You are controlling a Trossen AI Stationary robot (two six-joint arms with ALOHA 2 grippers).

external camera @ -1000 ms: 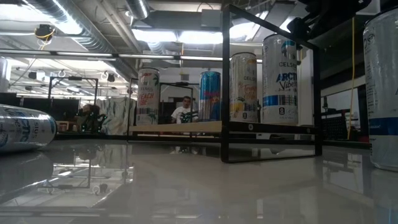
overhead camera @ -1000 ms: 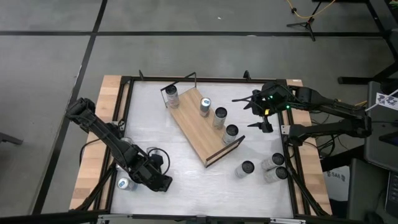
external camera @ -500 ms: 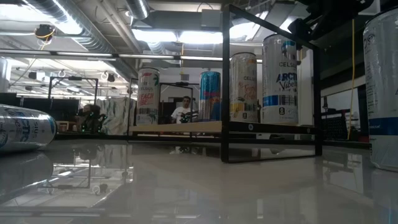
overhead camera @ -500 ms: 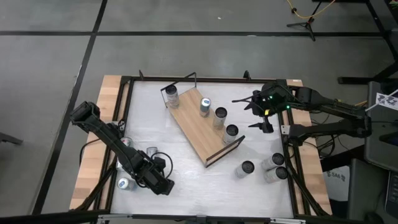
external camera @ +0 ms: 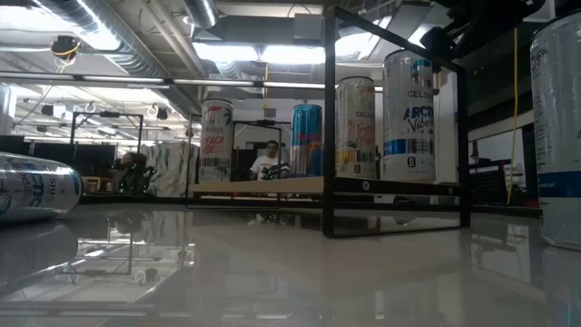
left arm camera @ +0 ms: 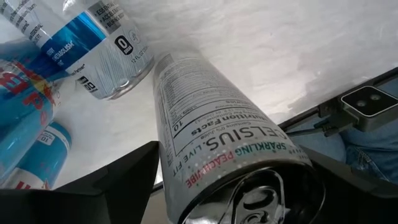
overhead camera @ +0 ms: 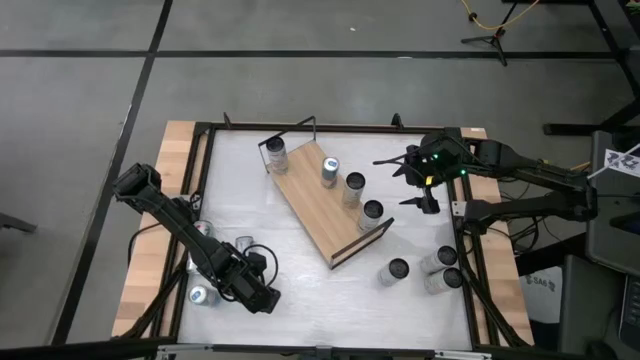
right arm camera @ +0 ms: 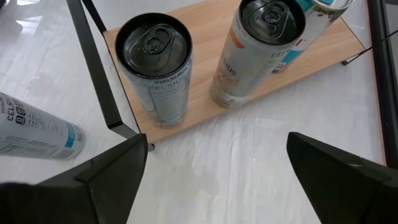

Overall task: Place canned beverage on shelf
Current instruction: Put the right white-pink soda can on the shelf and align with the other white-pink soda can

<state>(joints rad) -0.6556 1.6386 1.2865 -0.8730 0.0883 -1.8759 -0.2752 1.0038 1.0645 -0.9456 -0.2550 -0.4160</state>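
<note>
High view: the shelf (overhead camera: pixel 325 203) lies slanted mid-counter (overhead camera: pixel 300 280) with four cans on it; the left gripper (overhead camera: pixel 262 297) is at the near-left corner, the right gripper (overhead camera: pixel 415 185) just beside the shelf's right side.
Low view: four upright cans stand on the shelf (external camera: pixel 300 186).
Left wrist view: an upright Celsius can (left arm camera: pixel 217 149) sits between the spread fingers; a grip cannot be told.
Right wrist view: fingers apart, empty, beside the shelf.

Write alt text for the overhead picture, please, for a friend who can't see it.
Seen from above, a wooden shelf lies diagonally on a white table with four cans standing on it. The left claw is low at the near left by cans; the right claw hovers open beside the shelf, with three more cans near right.
</note>
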